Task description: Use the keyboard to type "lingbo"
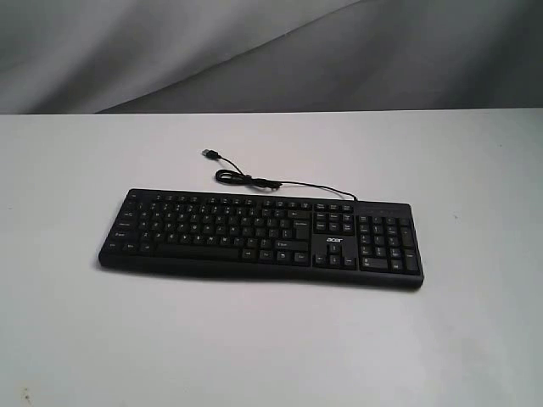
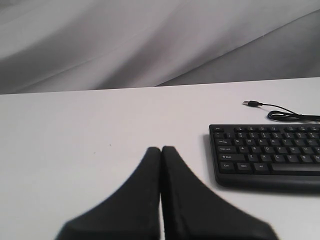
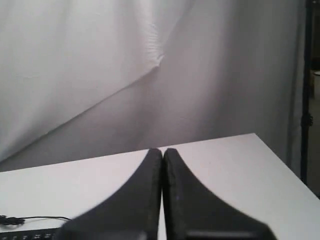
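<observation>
The black keyboard [image 1: 263, 238] lies across the middle of the white table [image 1: 271, 339], number pad to the right, "acer" logo near its front. Its thin black cable [image 1: 254, 180] curls behind it and ends in a loose USB plug [image 1: 209, 153]. Neither arm shows in the exterior view. In the left wrist view my left gripper [image 2: 161, 148] is shut with nothing in it, above bare table well off the keyboard's [image 2: 267, 155] Ctrl-key end. In the right wrist view my right gripper [image 3: 162, 150] is shut and empty, and only a sliver of the keyboard [image 3: 27, 235] and cable [image 3: 35, 218] shows.
A grey draped cloth backdrop [image 1: 271, 51] hangs behind the table's far edge. The table's right corner and side edge [image 3: 280, 155] show in the right wrist view, with a dark upright post [image 3: 307, 90] beyond it.
</observation>
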Controlling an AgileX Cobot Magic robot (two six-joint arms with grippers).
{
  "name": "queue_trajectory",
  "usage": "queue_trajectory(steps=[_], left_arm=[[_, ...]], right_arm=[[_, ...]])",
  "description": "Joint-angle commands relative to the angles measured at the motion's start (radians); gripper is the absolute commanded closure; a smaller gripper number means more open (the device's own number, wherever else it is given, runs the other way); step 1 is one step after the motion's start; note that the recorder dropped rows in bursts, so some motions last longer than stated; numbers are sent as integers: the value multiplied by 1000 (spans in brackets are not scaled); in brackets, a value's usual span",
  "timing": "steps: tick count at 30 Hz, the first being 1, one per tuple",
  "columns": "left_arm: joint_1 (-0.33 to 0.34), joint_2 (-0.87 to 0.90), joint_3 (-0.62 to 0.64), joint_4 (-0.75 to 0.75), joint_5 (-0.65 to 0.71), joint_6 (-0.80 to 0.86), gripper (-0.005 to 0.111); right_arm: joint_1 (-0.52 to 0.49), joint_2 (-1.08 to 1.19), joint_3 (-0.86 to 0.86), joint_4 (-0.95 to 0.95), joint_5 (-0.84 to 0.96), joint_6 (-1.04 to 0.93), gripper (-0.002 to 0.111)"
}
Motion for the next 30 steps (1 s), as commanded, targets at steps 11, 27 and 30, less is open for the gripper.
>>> queue_trajectory(steps=[11, 27, 30], left_arm=[[1, -4, 5, -4, -5, -2, 106], [1, -4, 5, -4, -5, -2, 106], [1, -4, 5, -4, -5, -2, 106]], right_arm=[[-71, -185, 180, 31, 9, 29, 108], [-67, -199, 197, -140, 235, 29, 108], [-47, -199, 197, -146, 235, 29, 108]])
